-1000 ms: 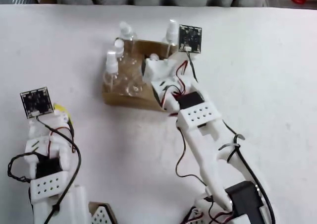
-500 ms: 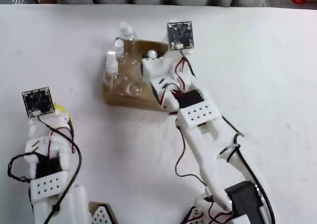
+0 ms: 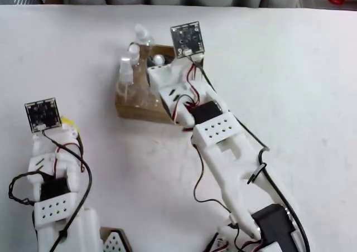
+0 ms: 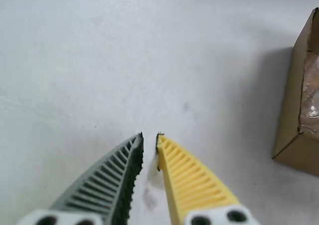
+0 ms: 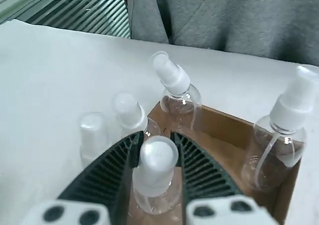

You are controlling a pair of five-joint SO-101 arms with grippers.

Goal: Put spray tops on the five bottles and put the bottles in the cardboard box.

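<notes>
the small brown cardboard box (image 3: 134,108) offers little room: four clear plastic bottles with white spray tops (image 5: 174,88) stand close around the black-fingered right gripper (image 5: 152,138), which is clamped on a fifth bottle (image 5: 155,158) between them. bare white table (image 3: 290,68) lies open between the box and the grey-and-yellow left gripper (image 4: 149,135).

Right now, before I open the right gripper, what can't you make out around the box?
High view: the right arm and its camera board cover part of the cardboard box and the body of the held bottle.
Right wrist view: the fingers of the right gripper hide that bottle's base, so whether it rests on the box floor cannot be told.
Left wrist view: the frame edge cuts off the box past one corner.
</notes>
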